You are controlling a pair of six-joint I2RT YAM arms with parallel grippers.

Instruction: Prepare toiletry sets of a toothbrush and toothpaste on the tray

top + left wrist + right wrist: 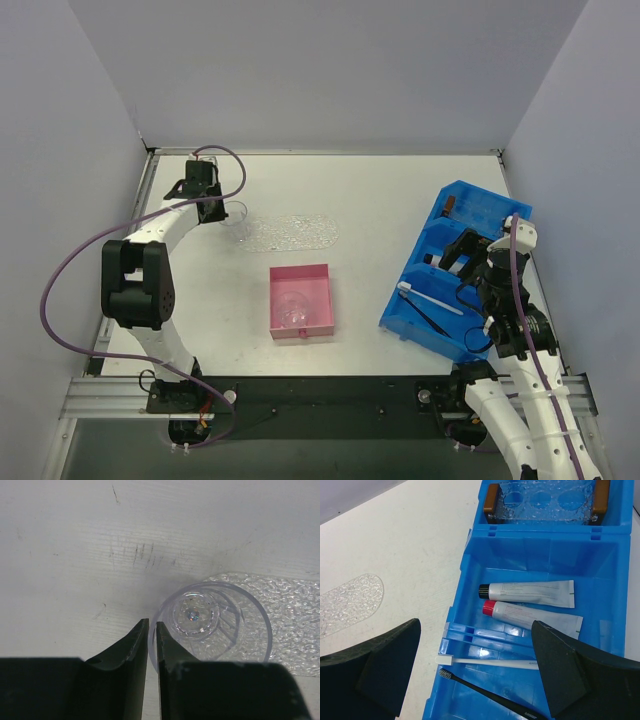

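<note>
Above toothpaste [527, 594], right tool [476, 625] agape, left tool [152, 626] pinching clear cup [200, 617]

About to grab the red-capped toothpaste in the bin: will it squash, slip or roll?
The red-capped toothpaste likely dents, being a soft-looking tube flattened toward its crimped end. That wedge shape should stop rolling. Its glossy skin may slip; the black-capped tube lies close beside, so it may get nudged.

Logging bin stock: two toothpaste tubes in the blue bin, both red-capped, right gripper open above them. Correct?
Only the caps are wrong. The right wrist view shows a black-capped tube and a red-capped tube. Both lie in the blue bin, with the right gripper open above them.
</note>
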